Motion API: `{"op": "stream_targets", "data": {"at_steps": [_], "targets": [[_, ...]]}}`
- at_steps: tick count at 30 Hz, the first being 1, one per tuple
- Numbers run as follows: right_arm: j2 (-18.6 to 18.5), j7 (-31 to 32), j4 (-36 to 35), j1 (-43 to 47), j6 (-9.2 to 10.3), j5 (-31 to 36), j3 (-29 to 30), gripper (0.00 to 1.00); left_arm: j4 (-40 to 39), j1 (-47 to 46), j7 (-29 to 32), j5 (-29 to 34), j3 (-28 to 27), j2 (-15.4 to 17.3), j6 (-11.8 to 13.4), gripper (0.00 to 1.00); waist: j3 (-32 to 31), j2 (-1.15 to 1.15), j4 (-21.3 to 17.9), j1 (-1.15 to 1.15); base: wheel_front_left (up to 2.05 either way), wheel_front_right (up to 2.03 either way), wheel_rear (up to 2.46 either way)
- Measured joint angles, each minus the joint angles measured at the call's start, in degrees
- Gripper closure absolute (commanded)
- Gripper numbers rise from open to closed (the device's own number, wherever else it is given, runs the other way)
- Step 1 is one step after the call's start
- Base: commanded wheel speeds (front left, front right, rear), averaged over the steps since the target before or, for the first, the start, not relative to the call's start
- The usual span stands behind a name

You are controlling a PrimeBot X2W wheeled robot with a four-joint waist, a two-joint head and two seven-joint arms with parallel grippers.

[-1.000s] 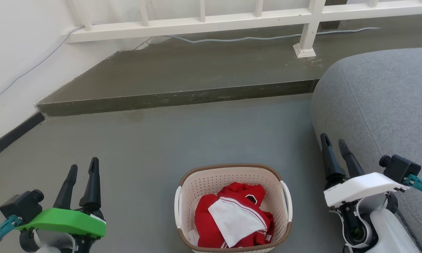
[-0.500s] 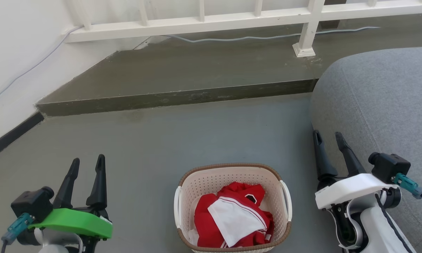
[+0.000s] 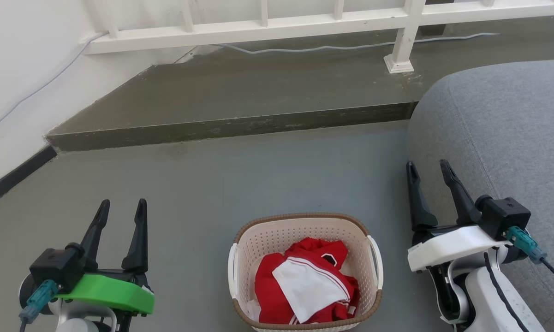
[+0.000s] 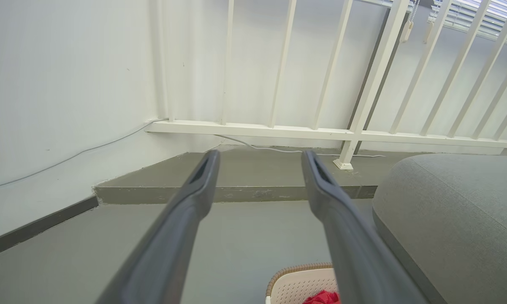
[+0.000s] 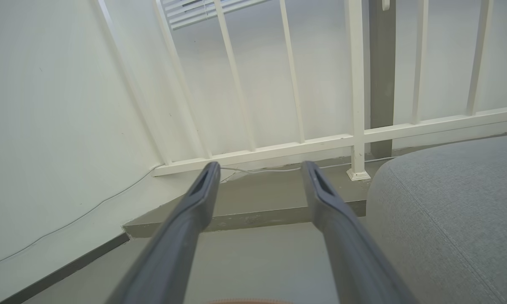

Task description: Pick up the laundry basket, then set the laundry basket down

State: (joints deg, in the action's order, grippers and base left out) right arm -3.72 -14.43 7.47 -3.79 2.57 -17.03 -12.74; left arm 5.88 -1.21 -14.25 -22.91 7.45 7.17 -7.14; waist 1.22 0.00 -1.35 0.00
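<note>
The left gripper (image 3: pixel 122 204) and right gripper (image 3: pixel 426 163) hang spread and empty. Lifting the cream holey plastic laundry basket (image 3: pixel 277 240) unevenly might spill the red clothes (image 3: pixel 270 286).

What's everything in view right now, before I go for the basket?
laundry basket: one, cream with brown rim, on the floor between the grippers
clothes: a pile, count unclear, red and white, inside the basket
sofa: one, grey, right side
step: one, grey, beyond the basket
railing: one, white, on the step
cable: one, grey, along the step by the railing
left gripper: one, black, green cover, lower left, open
right gripper: one, black, white cover, lower right, open
</note>
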Motion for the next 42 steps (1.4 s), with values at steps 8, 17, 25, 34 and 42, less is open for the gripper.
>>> {"op": "stream_targets", "data": {"at_steps": [8, 17, 25, 34, 42], "targets": [[0.13, 0.0, 0.0, -0.15, -0.01, 0.04, 0.16, 0.0, 0.0, -0.01, 0.0, 0.0, -0.04, -0.01, 0.0, 0.0, -0.01, 0.0, 0.05, 0.0, 0.0, 0.0, 0.0], [0.22, 0.0, 0.0, -0.15, -0.03, 0.48, 0.89, 0.0, -0.24, -0.02, 0.0, 0.0, -0.12, -0.04, 0.0, 0.0, 0.13, 0.0, 0.07, 0.0, 0.0, 0.0, 0.0], [0.32, -0.01, 0.0, -0.15, -0.31, 0.55, 0.98, 0.0, -0.71, -0.01, 0.0, 0.0, -0.43, -0.05, 0.0, 0.0, 0.64, 0.0, -0.07, 0.0, 0.0, 0.0, 0.0], [0.48, -0.01, 0.01, -0.15, -0.45, 1.07, 0.99, 0.0, -1.46, -0.02, -0.01, -0.08, -0.7, 0.07, 0.0, 0.0, 3.29, 0.0, -0.76, 0.0, 0.0, 0.0, 0.0], [0.58, -0.01, -0.01, -0.32, 0.43, 1.52, 1.03, 0.0, -2.67, -0.66, -0.01, -0.69, -0.33, 1.77, 0.0, 0.0, 7.1, 0.0, -1.55, 0.0, 0.0, 0.0, 0.0]]}}
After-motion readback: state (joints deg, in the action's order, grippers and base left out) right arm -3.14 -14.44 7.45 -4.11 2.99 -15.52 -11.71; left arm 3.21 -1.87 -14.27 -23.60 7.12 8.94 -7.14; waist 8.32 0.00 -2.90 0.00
